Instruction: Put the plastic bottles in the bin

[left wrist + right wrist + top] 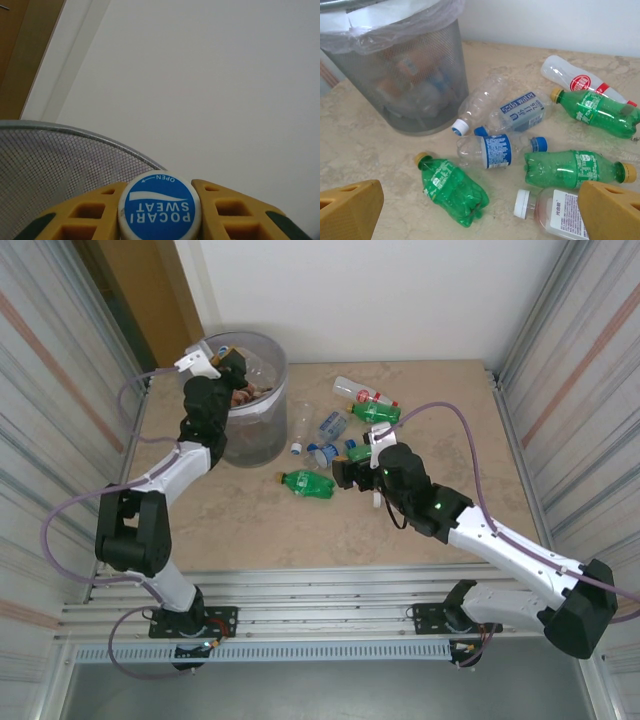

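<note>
My left hand (218,360) is raised over the left rim of the bin (258,430). Its yellow fingers (80,215) are closed tight on a blue-capped bottle (160,206), the cap reading POCARI SWEAT. The bin's grey mesh wall curves just ahead and to the left of those fingers.

My right hand (480,215) hangs well above the beige surface (250,530), spread wide open and holding nothing. The plastic bottles lie scattered just ahead of it:
- Nearest its left finger (350,212) lies a crushed green bottle (452,187) with a yellow cap.
- Below its right finger (610,212) lies a clear bottle (552,210) with a white cap and white label.
- Just beyond that is a second green bottle (570,170).
- Farther ahead are clear bottles with blue labels (492,150).
- Farthest ahead on the right, a white bottle with a red label (580,80) lies beside a third green bottle (595,110).

The lined bin stands well ahead to the left, with crushed bottles showing through its wall
</note>
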Controlling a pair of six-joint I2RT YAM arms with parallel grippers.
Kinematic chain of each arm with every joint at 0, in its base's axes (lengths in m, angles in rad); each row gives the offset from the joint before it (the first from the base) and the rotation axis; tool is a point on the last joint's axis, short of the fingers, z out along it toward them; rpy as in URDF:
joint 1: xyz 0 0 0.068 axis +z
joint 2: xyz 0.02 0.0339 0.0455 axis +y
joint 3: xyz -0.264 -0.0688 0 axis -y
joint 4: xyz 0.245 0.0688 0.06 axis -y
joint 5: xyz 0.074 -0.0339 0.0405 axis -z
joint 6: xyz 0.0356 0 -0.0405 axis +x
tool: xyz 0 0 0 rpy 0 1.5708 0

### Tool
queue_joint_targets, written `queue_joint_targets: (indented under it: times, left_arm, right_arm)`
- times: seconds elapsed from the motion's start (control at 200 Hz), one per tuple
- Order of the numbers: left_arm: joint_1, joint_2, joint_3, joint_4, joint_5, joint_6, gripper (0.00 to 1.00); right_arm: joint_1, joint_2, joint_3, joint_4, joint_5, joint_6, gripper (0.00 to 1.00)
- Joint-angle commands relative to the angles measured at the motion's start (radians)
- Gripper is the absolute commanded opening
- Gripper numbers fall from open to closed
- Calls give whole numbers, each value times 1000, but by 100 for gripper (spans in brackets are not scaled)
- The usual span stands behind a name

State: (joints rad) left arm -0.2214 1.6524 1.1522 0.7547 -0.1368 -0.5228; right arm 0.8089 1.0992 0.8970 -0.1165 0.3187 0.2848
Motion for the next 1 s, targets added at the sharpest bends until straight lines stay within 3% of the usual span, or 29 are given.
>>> queue_joint_targets:
  times: [0.0, 0.08, 0.301, 0.386, 0.997]
  left_arm:
    - [18, 40, 32, 35, -17, -28, 10]
    - [40, 70, 53, 30, 11, -67, 17]
    - [79, 114, 135, -79, 83, -125, 65]
    - [80, 115, 142, -88, 83, -123, 77]
    - [60, 7, 38, -73, 139, -99, 81]
  right_arm:
    - [-11, 6, 16, -12, -1, 25, 98]
    - [-11, 2, 15, -19, 0, 25, 98]
    - [-15, -7, 8, -18, 1, 31, 98]
    - [-19, -4, 13, -17, -6, 32, 98]
    - [-36, -56, 4, -39, 37, 52, 98]
